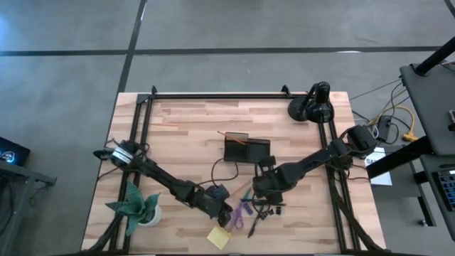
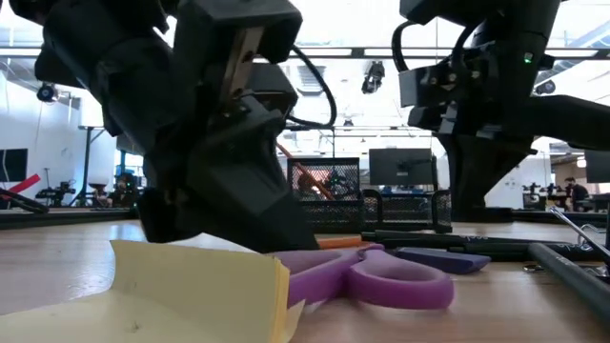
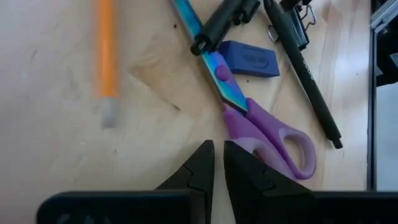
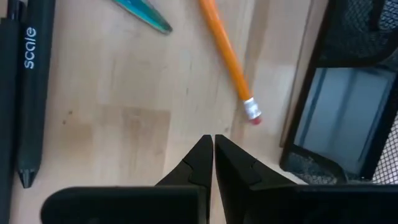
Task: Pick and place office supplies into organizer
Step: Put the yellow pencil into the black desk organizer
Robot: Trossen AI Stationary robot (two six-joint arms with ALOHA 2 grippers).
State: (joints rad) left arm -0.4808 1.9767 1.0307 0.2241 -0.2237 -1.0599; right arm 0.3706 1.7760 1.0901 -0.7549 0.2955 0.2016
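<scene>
The purple-handled scissors (image 3: 267,134) lie flat on the table (image 1: 178,135), with the yellow sticky-note pad (image 1: 219,237) toward the near edge. My left gripper (image 3: 217,146) is shut and low over the table, right beside the scissors' handle loop. My right gripper (image 4: 213,140) is also shut. It hovers near the eraser end of an orange pencil (image 4: 227,56), next to the dark organizer (image 4: 348,106). A black pen (image 3: 305,68), a small purple piece (image 3: 249,59) and black clips (image 3: 298,12) lie beyond the scissors. Another orange pencil (image 1: 234,136) lies in the organizer (image 1: 245,149). My left gripper's shut fingers (image 3: 249,171) come from above, beside the near end of the scissors' purple handle (image 3: 245,134). One finger covers the edge of the handle, so I cannot tell whether it touches.
A green paper plant (image 1: 138,206) stands at the near left. A round black lamp base (image 1: 313,107) sits at the far right corner. Black frame rails (image 1: 213,94) run along the table's far and side edges. Bare wood lies between the organizer and the left rail.
</scene>
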